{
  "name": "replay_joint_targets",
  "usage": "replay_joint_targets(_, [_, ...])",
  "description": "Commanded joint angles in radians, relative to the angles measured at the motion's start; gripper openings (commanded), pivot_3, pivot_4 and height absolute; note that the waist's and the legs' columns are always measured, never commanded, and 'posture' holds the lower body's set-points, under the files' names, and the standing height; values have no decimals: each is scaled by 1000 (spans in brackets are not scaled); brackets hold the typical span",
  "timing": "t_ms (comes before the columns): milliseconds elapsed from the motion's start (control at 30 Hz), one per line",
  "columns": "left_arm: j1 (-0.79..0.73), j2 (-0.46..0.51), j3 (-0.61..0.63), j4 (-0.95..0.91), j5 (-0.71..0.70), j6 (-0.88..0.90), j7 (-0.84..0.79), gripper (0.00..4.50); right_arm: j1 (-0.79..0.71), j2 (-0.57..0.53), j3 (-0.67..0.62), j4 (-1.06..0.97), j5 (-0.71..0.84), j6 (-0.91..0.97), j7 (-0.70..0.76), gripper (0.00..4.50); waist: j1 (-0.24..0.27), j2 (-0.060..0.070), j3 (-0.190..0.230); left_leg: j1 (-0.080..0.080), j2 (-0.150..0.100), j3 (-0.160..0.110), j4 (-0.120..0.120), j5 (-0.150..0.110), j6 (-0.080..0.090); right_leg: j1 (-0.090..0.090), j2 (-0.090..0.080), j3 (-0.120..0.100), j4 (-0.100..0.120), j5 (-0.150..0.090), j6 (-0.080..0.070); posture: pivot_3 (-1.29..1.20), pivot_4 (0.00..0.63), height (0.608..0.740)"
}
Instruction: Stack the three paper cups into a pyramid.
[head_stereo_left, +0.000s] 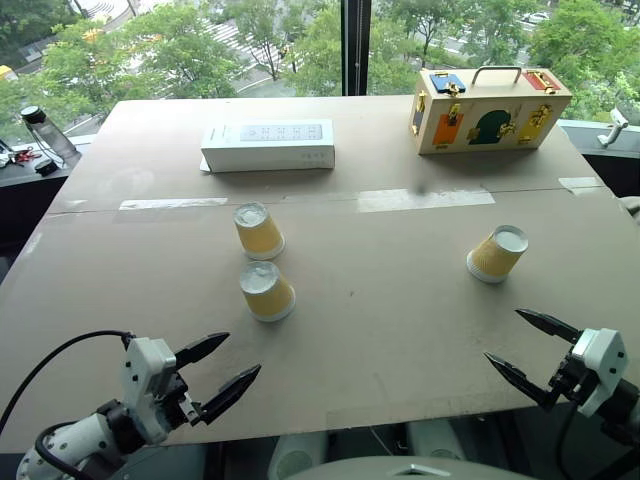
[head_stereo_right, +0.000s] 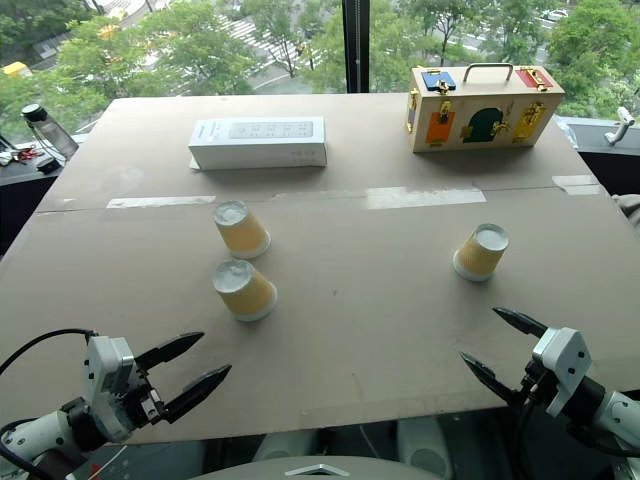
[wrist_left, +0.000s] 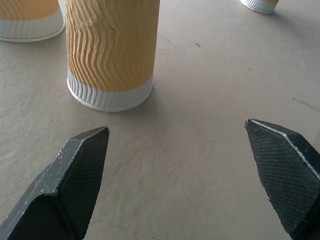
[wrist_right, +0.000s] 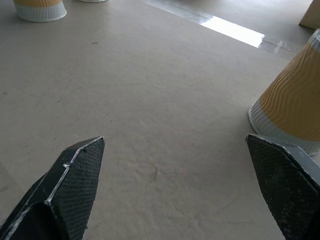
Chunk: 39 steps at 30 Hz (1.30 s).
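Observation:
Three yellow-orange ribbed paper cups stand upside down on the brown table. Two are left of centre: a far cup and a nearer cup, close together but apart. The third cup stands alone on the right. My left gripper hovers open at the near left edge, a short way in front of the nearer cup. At the near right edge my right gripper is open too, with the right cup a little beyond it. Neither gripper holds anything.
A white rectangular box lies at the back left of the table. At the back right stands a wooden latch box with a handle. A bottle stands off the table to the far left. Pale tape strips cross the table's middle.

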<state>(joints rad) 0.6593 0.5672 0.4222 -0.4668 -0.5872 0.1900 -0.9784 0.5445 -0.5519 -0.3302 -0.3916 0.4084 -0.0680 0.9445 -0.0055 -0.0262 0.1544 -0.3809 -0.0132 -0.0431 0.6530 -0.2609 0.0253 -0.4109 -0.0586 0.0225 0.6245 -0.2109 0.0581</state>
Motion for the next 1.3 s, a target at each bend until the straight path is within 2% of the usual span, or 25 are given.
replay_joint_targets(33, [-16,13,17,-10,-27,-1,-11,4500,-15,14,32,-56,20,2,-19,4474,0,0,0,0,0,0,0,0,0,0,0,0,0,0,0,0,150,740])
replay_joint_targets(167, [-98,9,48,41,-74,8,3,4500,-56,25,111,-170,88,62,-35,4474,0,2,1,0,1,-1,0,0,0,0,1,-1,1,0,0,0,150,740])
replay_joint_targets(333, [-190,30,51,74,-69,23,25,4500,-148,-73,179,-295,199,171,22,4474,-1,0,1,0,0,0,0,0,0,0,0,0,1,0,0,0,150,740])
replay_joint_targets(533, [-277,80,14,84,-35,23,18,4500,-251,-142,245,-361,223,229,39,4474,5,0,1,0,0,-1,0,0,0,0,1,-2,1,0,0,0,150,740])
replay_joint_targets(767, [-380,100,-47,112,-11,41,17,4500,-243,-160,234,-363,235,232,44,4474,19,0,1,0,-1,-1,0,0,0,0,1,-1,1,1,0,0,150,740])
replay_joint_targets(967, [-504,94,-151,208,60,7,-2,4500,-192,-145,219,-367,204,206,21,4474,20,0,0,0,-1,-1,0,0,0,1,1,-2,1,3,-4,0,150,740])
replay_joint_targets(1000, [-518,88,-163,222,61,4,-10,4089,-185,-142,219,-370,200,205,16,4500,20,0,0,0,-1,-1,1,0,0,1,1,-2,1,3,-4,0,150,740])
replay_joint_targets(1067, [-538,80,-188,250,78,-22,-25,3614,-169,-142,216,-376,191,201,10,4500,17,0,0,0,-1,-1,1,0,0,1,1,-1,1,3,-4,0,150,740])
replay_joint_targets(1100, [-551,74,-198,263,81,-32,-30,3033,-159,-141,210,-381,189,200,4,4500,18,0,1,1,0,-1,0,0,0,1,2,-1,1,3,-4,0,150,740])
replay_joint_targets(1167, [-576,67,-212,277,78,-41,-39,2335,-135,-142,194,-394,189,198,-8,4500,19,0,1,1,0,-1,0,0,0,1,2,-1,1,3,-4,0,150,740])
replay_joint_targets(1300, [-625,68,-245,271,52,-15,-69,2299,-92,-138,172,-413,179,193,-29,4500,21,0,1,0,-1,-2,1,0,0,1,1,-2,1,3,-4,0,150,740])
